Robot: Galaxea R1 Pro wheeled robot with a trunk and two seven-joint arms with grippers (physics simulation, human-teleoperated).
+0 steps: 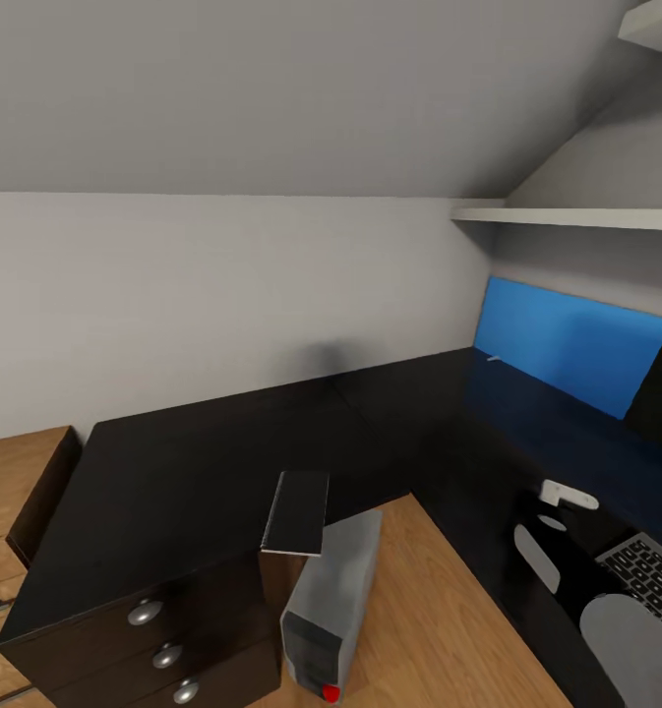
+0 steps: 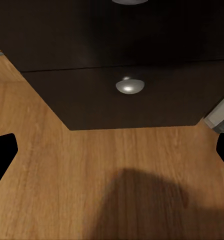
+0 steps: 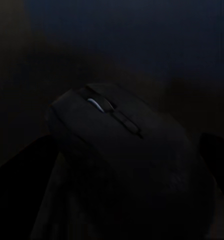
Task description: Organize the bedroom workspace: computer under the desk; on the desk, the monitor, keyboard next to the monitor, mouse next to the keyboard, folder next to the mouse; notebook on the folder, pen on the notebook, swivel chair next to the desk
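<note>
Head view takes in the black L-shaped desk (image 1: 203,462) with the computer (image 1: 332,600) on the floor beside its drawers and the keyboard (image 1: 653,575) at far right, while the right gripper (image 3: 117,185) closes on the mouse (image 3: 122,145) and the left gripper's jaws stand wide, empty.

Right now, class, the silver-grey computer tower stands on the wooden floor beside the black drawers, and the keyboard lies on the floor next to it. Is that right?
One detail is wrong. The keyboard is not on the floor: the head view shows it lying on the black desk, at the right edge of the picture. The computer does stand on the wooden floor beside the black drawers.
</note>
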